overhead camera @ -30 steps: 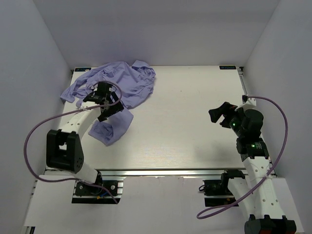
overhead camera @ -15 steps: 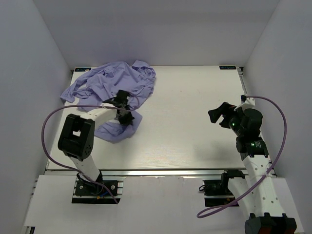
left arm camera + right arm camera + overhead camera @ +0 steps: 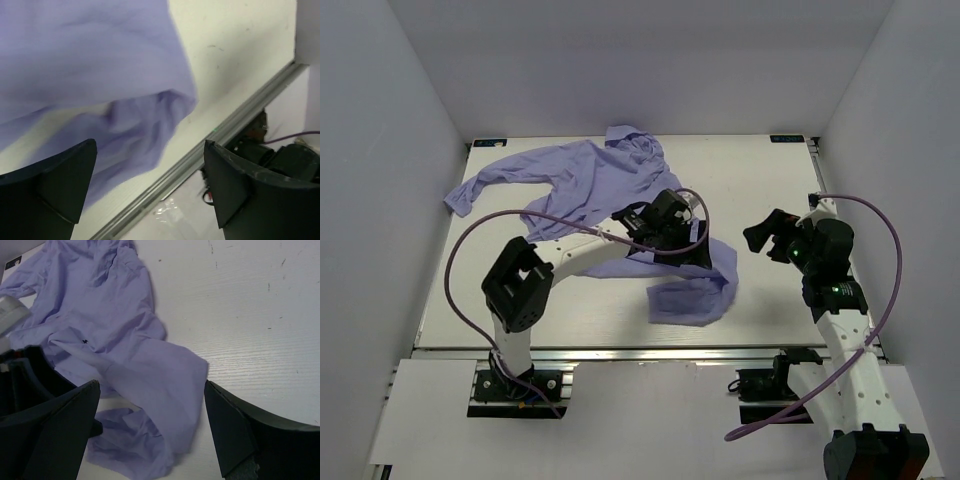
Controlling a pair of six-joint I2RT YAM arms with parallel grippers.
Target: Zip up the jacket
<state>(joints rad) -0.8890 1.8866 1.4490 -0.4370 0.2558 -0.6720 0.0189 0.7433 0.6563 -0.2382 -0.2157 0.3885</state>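
Note:
The lavender jacket (image 3: 590, 180) lies stretched from the table's far left to its near middle, where one part folds into a heap (image 3: 695, 290). No zipper shows. My left gripper (image 3: 688, 245) is over that near part, its jaws wide apart with nothing between them; in the left wrist view (image 3: 150, 195) the jacket (image 3: 100, 75) lies beyond the fingertips. My right gripper (image 3: 760, 232) is open and empty, just right of the heap. In the right wrist view (image 3: 150, 430) the jacket (image 3: 100, 325) fills the left half.
The white table (image 3: 770, 170) sits between white walls on three sides. Its metal front rail (image 3: 165, 175) runs along the near edge. The left arm's dark wrist (image 3: 20, 375) shows at the left of the right wrist view.
My left arm has swept from the far left to the table's middle, and the jacket has been drawn out rightward with it. The right gripper has barely moved.

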